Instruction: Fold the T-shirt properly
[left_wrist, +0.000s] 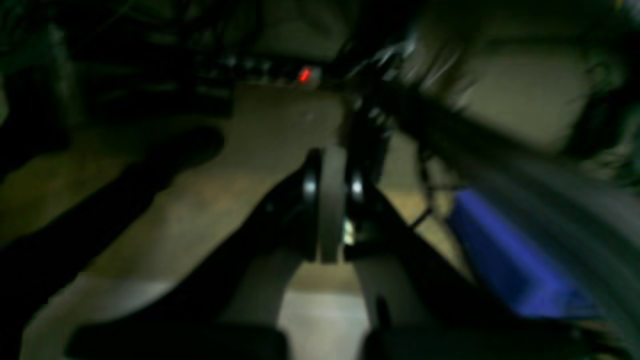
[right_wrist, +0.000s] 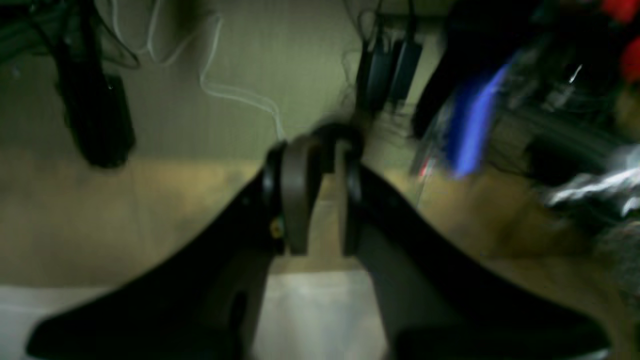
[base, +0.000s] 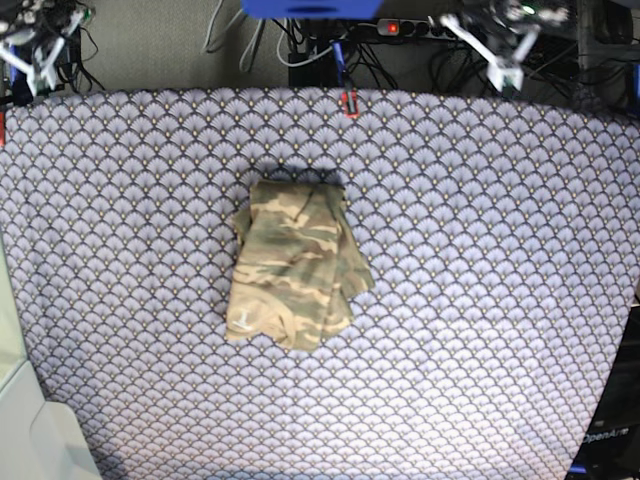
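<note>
A purple scallop-patterned table cloth (base: 480, 300) covers nearly the whole base view, its far edge curving along the top and its lower corners cut off by the frame. Near the middle of it, a touch toward nine o'clock, lies the short-sleeved camouflage T-shirt of olive, brown and cream soft cloth (base: 295, 262), folded into a compact, slightly skewed bundle with a flap poking out at about three o'clock; how many layers it has cannot be made out. Both arms sit well apart from it, past the cloth's far edge. The left gripper (base: 503, 62) shows at one o'clock as pale struts, and its wrist view is dark and smeared, yet the left gripper (left_wrist: 332, 200) there has its pads pressed together with nothing between them. The right gripper (base: 38, 62) is at eleven o'clock, partly cut off; in its blurred wrist view the right gripper (right_wrist: 320, 200) has a narrow gap between the pads and grips nothing. Behind it, a thin white cable (right_wrist: 235, 92) trails across a dim floor.
</note>
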